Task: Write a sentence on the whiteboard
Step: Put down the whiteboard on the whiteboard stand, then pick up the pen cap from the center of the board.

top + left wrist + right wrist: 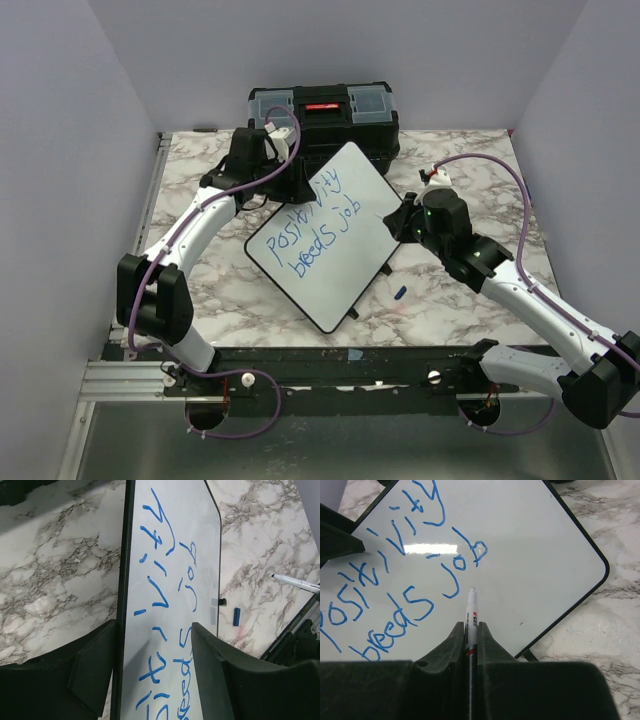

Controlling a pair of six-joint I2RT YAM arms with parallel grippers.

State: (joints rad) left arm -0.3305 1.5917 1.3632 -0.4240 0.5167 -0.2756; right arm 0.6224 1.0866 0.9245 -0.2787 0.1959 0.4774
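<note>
The whiteboard (pixel 340 275), bearing the sentence (pixel 312 222), is laid diagonally at the table's (pixel 430 320) middle. Its edge is straddled by the spread left fingers (pixel 85 680); a marker (pixel 471 612) is pinched by the right fingers (pixel 492 655).

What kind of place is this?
Probably a robotics lab test booth: two robot arms bolted at a marble-patterned table edge, plain walls closing it in, a black toolbox behind the whiteboard.

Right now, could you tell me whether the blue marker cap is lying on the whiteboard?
No, the blue cap lies on the marble table beside the whiteboard.
</note>
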